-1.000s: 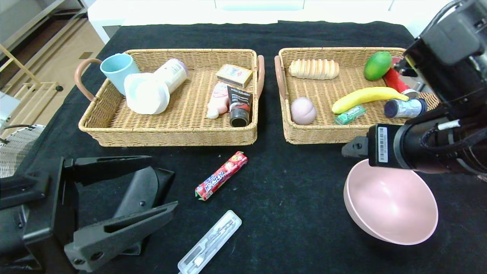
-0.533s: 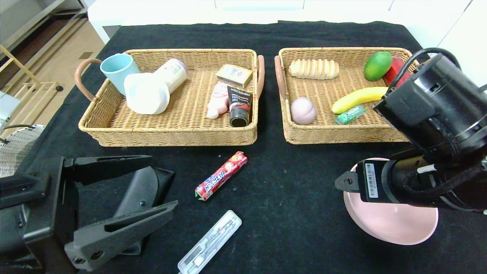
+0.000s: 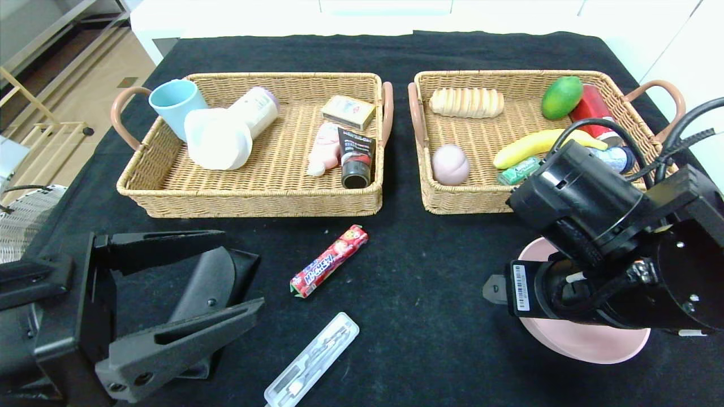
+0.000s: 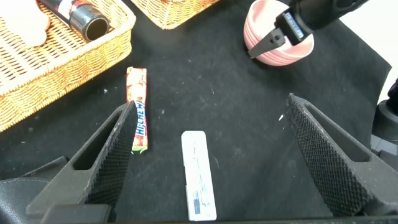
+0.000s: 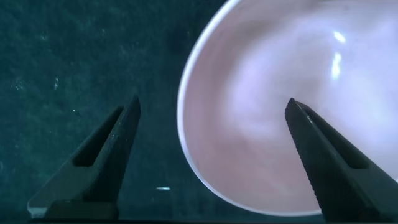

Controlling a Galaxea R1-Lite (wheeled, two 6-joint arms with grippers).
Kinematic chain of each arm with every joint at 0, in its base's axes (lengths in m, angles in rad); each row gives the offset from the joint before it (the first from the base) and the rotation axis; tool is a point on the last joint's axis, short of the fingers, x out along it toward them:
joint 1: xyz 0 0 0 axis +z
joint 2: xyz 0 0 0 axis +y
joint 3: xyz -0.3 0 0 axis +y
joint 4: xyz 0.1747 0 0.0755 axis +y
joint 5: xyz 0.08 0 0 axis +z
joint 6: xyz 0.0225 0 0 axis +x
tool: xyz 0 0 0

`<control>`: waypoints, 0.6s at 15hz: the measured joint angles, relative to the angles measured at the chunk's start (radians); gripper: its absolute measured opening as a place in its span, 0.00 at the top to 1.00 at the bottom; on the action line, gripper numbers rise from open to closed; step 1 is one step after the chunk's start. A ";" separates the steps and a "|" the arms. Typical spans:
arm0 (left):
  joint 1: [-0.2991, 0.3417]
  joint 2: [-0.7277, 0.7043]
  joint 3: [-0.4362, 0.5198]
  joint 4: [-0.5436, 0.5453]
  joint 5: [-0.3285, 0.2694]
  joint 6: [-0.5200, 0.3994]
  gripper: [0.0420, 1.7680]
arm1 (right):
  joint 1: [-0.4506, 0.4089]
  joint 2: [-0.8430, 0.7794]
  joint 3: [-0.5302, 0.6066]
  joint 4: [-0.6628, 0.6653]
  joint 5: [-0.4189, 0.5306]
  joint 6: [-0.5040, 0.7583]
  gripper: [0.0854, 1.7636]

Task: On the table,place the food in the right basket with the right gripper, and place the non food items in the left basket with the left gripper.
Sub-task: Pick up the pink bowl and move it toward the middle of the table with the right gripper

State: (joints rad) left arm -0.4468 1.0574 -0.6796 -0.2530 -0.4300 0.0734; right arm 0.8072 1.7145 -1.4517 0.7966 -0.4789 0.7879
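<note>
My left gripper (image 3: pixel 243 271) hangs open and empty at the table's front left. Partly hidden behind its fingers lies the black glasses case (image 3: pixel 208 281). In the left wrist view the left gripper (image 4: pixel 210 106) hangs above the clear cutlery box (image 4: pixel 198 175), with the red candy stick pack (image 4: pixel 137 109) by one finger. My right gripper (image 5: pixel 213 104) is open over the pink bowl (image 5: pixel 292 106), one finger over the cloth and one over the bowl's inside. The right arm (image 3: pixel 599 265) hides much of the bowl (image 3: pixel 588 346). The peach (image 3: pixel 451 164) and bread loaf (image 3: pixel 466 102) lie in the right basket (image 3: pixel 469 204).
The left basket (image 3: pixel 254 202) holds a light blue cup (image 3: pixel 172 102), white containers, tubes and a small box. The right basket also holds a banana (image 3: pixel 529 146), a green mango (image 3: pixel 561 96), a red can and a green pack. Candy pack (image 3: pixel 329 261) and cutlery box (image 3: pixel 312 360) lie front centre.
My right arm has swung down and towards the front over the pink bowl, uncovering the right basket's far end and handle. The left arm and the loose items have not moved.
</note>
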 joint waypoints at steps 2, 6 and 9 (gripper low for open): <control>0.000 0.000 0.000 0.000 0.000 0.000 0.03 | -0.002 0.009 0.012 -0.006 0.000 0.001 0.04; 0.000 0.000 -0.001 0.000 0.000 -0.001 0.03 | -0.004 0.021 0.018 -0.008 -0.001 0.001 0.21; 0.000 0.000 0.000 0.000 0.000 0.000 0.03 | -0.009 0.025 0.019 -0.008 0.000 0.001 0.47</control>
State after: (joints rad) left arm -0.4468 1.0574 -0.6798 -0.2530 -0.4304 0.0736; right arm 0.7985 1.7391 -1.4326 0.7883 -0.4785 0.7889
